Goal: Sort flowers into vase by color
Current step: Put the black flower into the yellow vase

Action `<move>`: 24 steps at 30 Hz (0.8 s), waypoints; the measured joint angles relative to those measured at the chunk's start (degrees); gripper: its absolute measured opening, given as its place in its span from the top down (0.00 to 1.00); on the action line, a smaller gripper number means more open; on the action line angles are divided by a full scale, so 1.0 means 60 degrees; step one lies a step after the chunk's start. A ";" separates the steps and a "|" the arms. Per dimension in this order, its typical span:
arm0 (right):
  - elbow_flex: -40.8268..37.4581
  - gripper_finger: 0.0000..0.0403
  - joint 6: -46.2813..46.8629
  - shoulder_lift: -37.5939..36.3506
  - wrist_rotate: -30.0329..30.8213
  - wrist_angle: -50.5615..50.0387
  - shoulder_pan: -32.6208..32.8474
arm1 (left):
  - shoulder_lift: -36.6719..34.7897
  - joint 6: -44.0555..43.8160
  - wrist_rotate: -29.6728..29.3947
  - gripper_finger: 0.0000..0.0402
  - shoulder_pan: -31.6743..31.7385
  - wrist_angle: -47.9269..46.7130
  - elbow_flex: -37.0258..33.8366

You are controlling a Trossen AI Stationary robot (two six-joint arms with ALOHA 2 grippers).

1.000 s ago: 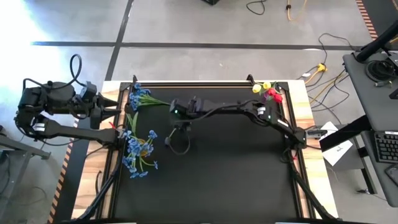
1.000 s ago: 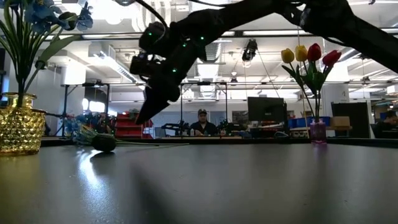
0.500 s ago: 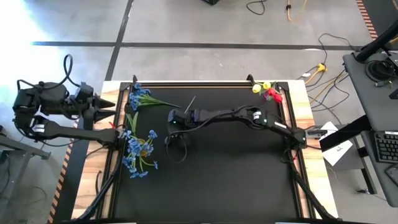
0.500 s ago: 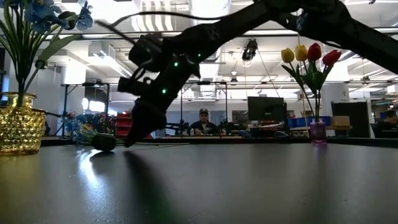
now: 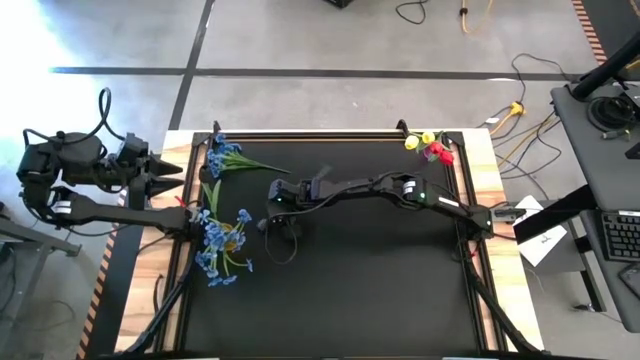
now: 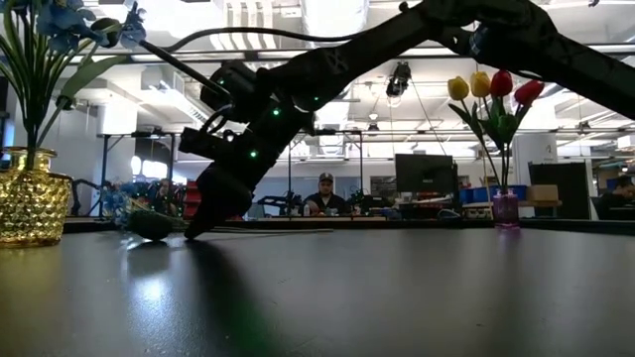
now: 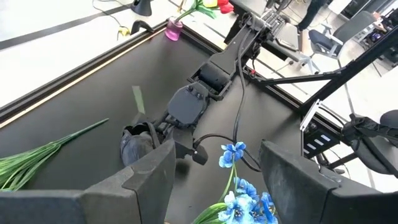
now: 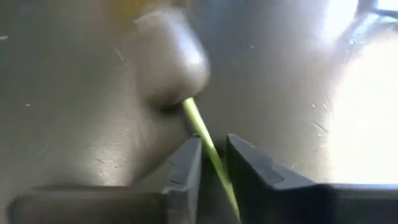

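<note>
**Right gripper closes around a green stem on the dark tabletop**

The tabletop (image 5: 350, 290) is a black mat framed by pale wood, standing on a grey concrete floor with cables trailing at the upper right of the high view. In the low view, the room behind is a bright workshop with monitors and ceiling lights, and a person (image 6: 320, 195) sits far back at centre.

A gold vase (image 6: 30, 206) with blue flowers (image 5: 218, 248) stands at the left edge of the mat; more blue blossoms on a leafy stem (image 5: 228, 157) lie at the upper left. A small purple vase (image 6: 506, 208) at the upper right corner holds yellow and red tulips (image 6: 493, 87).

The right gripper (image 8: 213, 163) reaches across to centre-left, low over the mat, its fingers drawn nearly together around a thin green stem (image 8: 200, 127) leading to a rounded, blurred bud (image 8: 171, 57) lying on the mat.

The left gripper (image 7: 214, 171) waits off the left edge, fingers apart and empty.
</note>
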 joint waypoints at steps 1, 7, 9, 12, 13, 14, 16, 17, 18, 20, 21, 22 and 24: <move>0.0000 0.84 0.0000 0.0001 -0.0009 -0.0017 0.0003 | 0.0000 0.0017 0.0000 0.45 0.0000 0.0000 0.0000; 0.0099 0.96 0.0122 -0.0171 0.0068 -0.0167 0.0051 | 0.0000 0.0185 0.0000 0.45 0.0000 0.0048 0.0000; 0.0304 0.97 0.0372 -0.0259 0.0144 -0.0409 0.0066 | 0.0000 0.0252 0.0000 0.45 0.0000 0.0119 0.0000; 0.0718 0.97 0.1010 -0.0417 0.0239 -0.0762 0.0058 | 0.0000 0.0277 0.0000 0.45 0.0000 0.0272 0.0000; 0.0810 0.97 0.1267 -0.0559 0.0238 -0.0775 0.0058 | 0.0000 0.0311 0.0000 0.45 0.0000 0.0333 0.0000; 0.0880 0.97 0.1458 -0.0780 0.0236 -0.0807 0.0053 | 0.0000 0.0374 0.0000 0.46 0.0000 0.0402 0.0000; 0.0951 0.97 0.1655 -0.1404 0.0221 -0.0746 0.0047 | 0.0000 0.0536 0.0000 0.45 0.0000 0.0530 0.0000; 0.0985 0.97 0.1675 -0.1825 0.0221 -0.0746 0.0044 | 0.0000 0.0613 0.0000 0.45 0.0000 0.0629 0.0000; 0.1028 0.97 0.1682 -0.2188 0.0214 -0.0706 0.0037 | -0.0004 0.0708 0.0000 0.45 0.0000 0.0748 0.0000; 0.1075 0.97 0.1782 -0.2875 0.0241 -0.0507 -0.0009 | -0.0013 0.0975 0.0000 0.46 0.0000 0.0977 -0.0002; 0.1078 0.97 0.1785 -0.3180 0.0305 -0.0508 -0.0025 | -0.0021 0.1152 0.0000 0.45 0.0000 0.1169 -0.0002; 0.1077 0.97 0.1785 -0.3418 0.0427 -0.0429 -0.0041 | -0.0022 0.1347 0.0000 0.45 0.0000 0.1390 -0.0004; 0.1042 0.97 0.1801 -0.3831 0.0638 -0.0112 -0.0069 | -0.0025 0.1856 0.0000 0.45 0.0000 0.1988 -0.0019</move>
